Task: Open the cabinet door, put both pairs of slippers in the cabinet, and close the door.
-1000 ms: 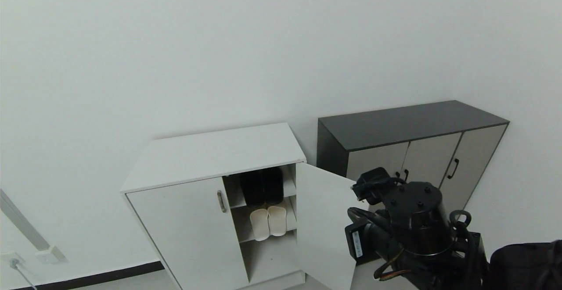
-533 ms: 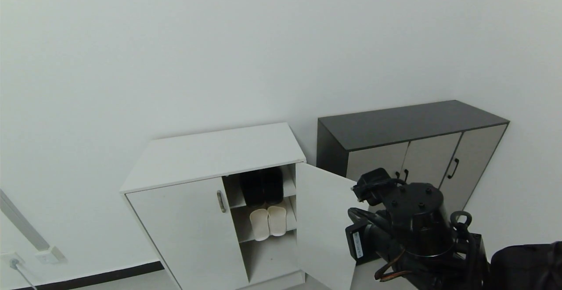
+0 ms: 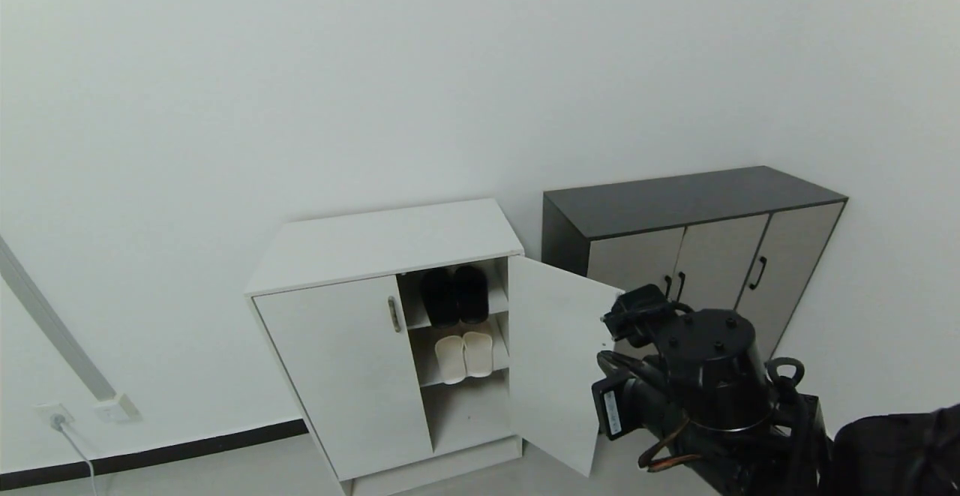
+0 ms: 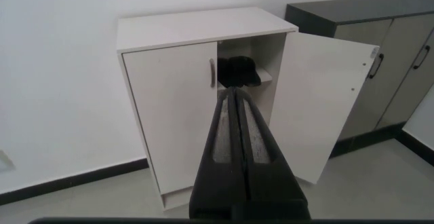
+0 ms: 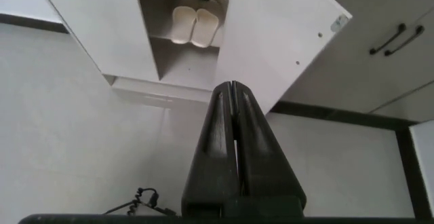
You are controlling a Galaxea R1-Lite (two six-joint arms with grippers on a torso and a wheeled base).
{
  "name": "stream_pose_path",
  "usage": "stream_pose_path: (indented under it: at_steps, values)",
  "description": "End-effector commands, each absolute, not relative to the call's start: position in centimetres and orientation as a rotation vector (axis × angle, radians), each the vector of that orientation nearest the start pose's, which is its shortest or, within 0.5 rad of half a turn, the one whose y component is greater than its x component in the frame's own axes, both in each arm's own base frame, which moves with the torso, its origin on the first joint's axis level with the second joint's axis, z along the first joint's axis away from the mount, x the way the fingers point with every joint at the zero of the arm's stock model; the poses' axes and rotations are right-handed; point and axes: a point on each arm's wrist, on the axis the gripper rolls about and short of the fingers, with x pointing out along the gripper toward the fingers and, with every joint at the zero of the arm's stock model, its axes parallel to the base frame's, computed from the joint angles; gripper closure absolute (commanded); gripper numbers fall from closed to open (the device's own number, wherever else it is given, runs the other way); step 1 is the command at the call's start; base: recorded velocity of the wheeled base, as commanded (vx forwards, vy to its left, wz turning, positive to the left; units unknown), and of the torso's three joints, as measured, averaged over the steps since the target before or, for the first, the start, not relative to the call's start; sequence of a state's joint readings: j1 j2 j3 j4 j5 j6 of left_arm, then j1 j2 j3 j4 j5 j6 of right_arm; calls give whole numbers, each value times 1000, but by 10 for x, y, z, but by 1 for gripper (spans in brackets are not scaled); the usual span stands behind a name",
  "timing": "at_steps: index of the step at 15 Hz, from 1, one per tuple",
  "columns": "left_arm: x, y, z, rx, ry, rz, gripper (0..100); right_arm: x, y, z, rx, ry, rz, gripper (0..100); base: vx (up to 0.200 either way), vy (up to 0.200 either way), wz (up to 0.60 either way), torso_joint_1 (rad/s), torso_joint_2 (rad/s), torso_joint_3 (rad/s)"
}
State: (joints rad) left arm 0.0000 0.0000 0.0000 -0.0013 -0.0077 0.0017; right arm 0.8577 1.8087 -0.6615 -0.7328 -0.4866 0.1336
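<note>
White cabinet [image 3: 382, 244] is seen lower centre of the head view, with left door [image 3: 345, 376] shut and right door [image 3: 551, 361] hanging open. Black slippers [image 3: 454, 295] are placed on the top shelf, white slippers [image 3: 463, 356] on the shelf below. Dark cabinet [image 3: 675, 199] is set just beside it, to the right, its lower left corner masked by the open door. Left gripper [image 4: 234, 95] and right gripper [image 5: 232, 88] are both clenched, nothing held.

Plain white wall [image 3: 375, 68] w/ black baseboard [image 3: 150, 457], dark cabinet [image 3: 690, 199] at right, socket [image 3: 52, 413] low left.
</note>
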Motion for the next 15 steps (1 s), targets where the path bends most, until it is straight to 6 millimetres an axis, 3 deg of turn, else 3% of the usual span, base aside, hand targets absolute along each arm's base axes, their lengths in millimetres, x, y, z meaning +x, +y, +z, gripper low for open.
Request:
stream_pose_path:
  at_steps: [1, 7, 11, 15]
  values:
    - [-23, 0, 76, 2, -2, -8, 100, 239, 217, 120, -112, 345, 264, 100, 0, 0, 0, 0, 0, 0]
    - [-23, 0, 76, 2, -2, -8, 100, 374, 174, 136, -19, 367, 192, 100, 0, 0, 0, 0, 0, 0]
    - [-23, 0, 76, 2, -2, -8, 100, 448, 158, 120, 9, 422, 158, 100, 0, 0, 0, 0, 0, 0]
    - [-23, 0, 76, 2, -2, -8, 100, 497, 153, 92, 18, 440, 136, 100, 0, 0, 0, 0, 0, 0]
